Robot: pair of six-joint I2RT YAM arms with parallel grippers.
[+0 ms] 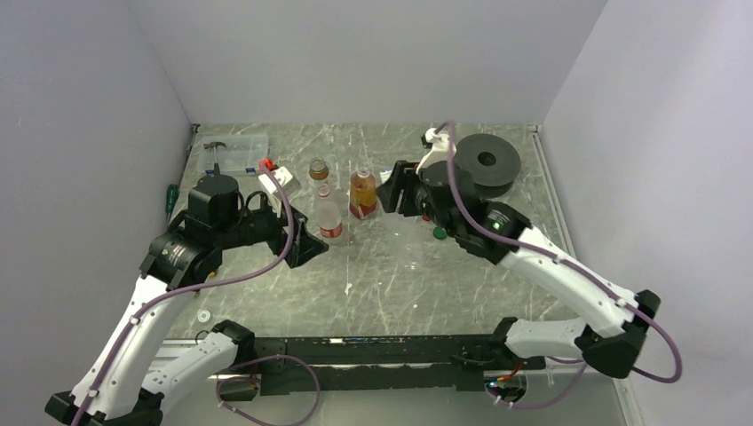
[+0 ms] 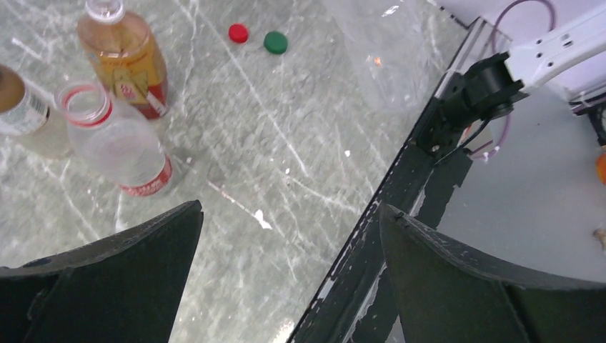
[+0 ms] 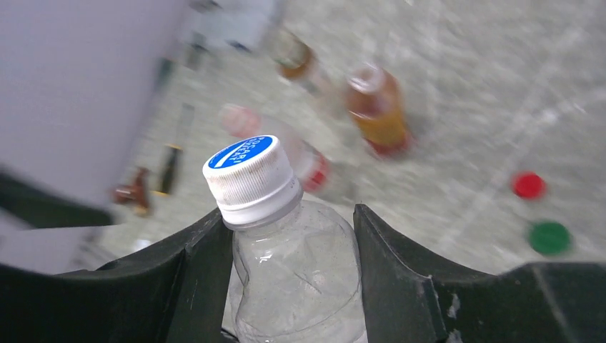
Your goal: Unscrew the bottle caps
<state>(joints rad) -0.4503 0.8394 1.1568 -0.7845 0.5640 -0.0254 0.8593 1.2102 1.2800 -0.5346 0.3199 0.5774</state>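
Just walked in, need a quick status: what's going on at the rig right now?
The right claw is clamped around a clear bottle whose white cap, blue on top, is on. The left claw hangs open and empty above the table. An amber bottle and a red-labelled bottle stand open, and a red cap and a green cap lie loose side by side.

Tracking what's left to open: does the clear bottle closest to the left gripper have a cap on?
No, the clear bottle has an open mouth with nothing screwed onto it.
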